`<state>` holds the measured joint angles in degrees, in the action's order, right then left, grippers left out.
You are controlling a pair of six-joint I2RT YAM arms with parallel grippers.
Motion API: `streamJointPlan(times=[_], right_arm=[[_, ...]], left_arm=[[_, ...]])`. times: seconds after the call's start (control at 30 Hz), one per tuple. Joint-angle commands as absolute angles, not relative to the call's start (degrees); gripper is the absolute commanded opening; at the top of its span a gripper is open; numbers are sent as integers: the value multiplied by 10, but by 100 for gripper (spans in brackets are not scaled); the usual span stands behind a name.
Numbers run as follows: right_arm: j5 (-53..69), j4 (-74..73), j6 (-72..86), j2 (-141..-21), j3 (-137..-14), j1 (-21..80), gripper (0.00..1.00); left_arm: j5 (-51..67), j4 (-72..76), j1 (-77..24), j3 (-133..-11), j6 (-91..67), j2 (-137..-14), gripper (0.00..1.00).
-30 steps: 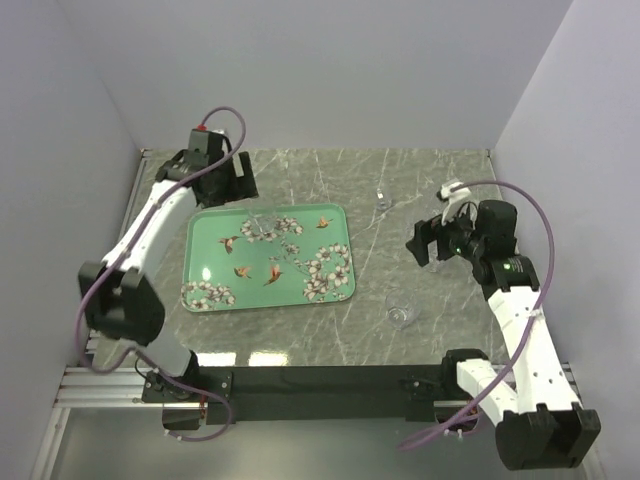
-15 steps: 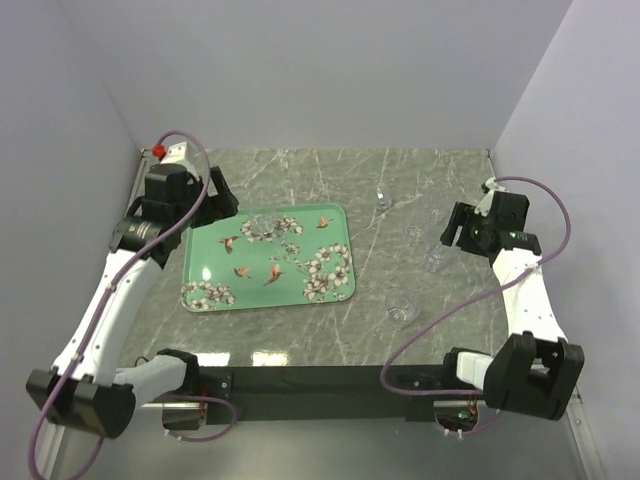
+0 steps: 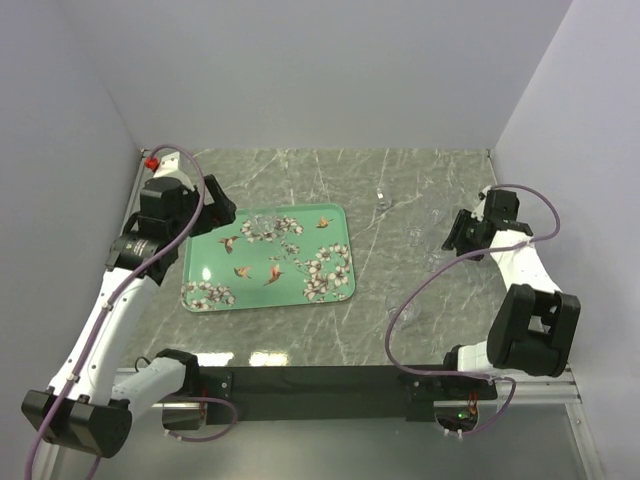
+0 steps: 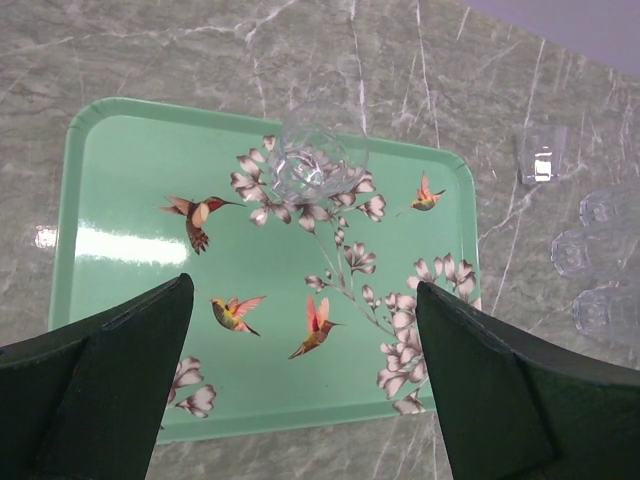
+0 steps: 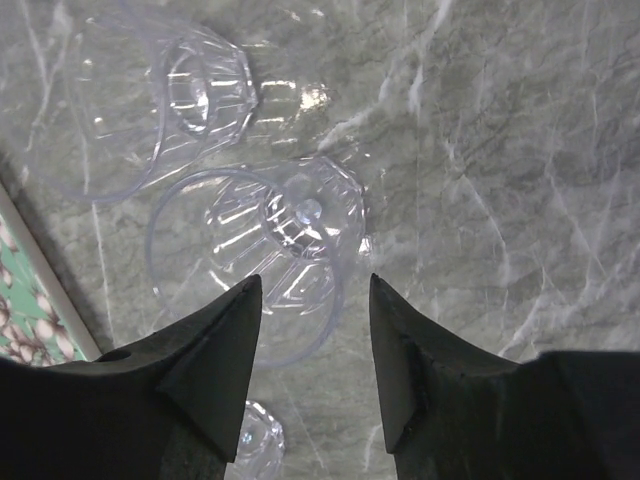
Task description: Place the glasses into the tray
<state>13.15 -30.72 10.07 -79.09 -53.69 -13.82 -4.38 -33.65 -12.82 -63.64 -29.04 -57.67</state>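
Observation:
The mint-green tray [image 3: 300, 280] [image 4: 130, 210] lies left of centre. One clear glass [image 3: 262, 225] [image 4: 310, 165] stands on its far edge. More glasses stand on the marble to the right: five. My left gripper [image 3: 212, 205] [image 4: 302, 290] hangs open above the tray's far left corner, holding nothing. My right gripper [image 3: 455, 236] [image 5: 312, 283] hovers over a fluted glass [image 5: 270, 250], jaws half-narrowed but apart, the glass's rim between them. A second glass [image 5: 195, 95] stands just beyond.
A small glass [image 5: 250, 440] shows below the right fingers, and the tray's corner [image 5: 25, 300] at that view's left edge. White walls close the table at the back and sides. A black rail [image 3: 320, 380] with the arm bases runs along the near edge.
The right arm has come down and its jaws have narrowed over the glasses. The left arm has risen over the tray's far left corner, staying open.

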Motion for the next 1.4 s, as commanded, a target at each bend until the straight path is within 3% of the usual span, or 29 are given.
streamJointPlan(times=[0.0,0.17,0.43,0.7,0.97,1.37], right_arm=[[118,-284,112,-807,-563,-142,51],[103,-279,104,-832,-563,-142,38],[88,-265,97,-808,-549,-142,1],[91,-262,44,-740,-548,-142,0],[322,-359,-104,-708,-602,-134,0],[367,-403,-183,-783,-714,39,0]], left_arm=[[-40,-310,-127,-630,-302,-550,99],[-40,-307,-127,-622,-308,-536,99],[-41,-297,-127,-614,-309,-523,100],[-41,-287,-127,-608,-311,-516,99],[-38,-278,-127,-592,-316,-512,99],[-39,-273,-127,-577,-315,-503,100]])
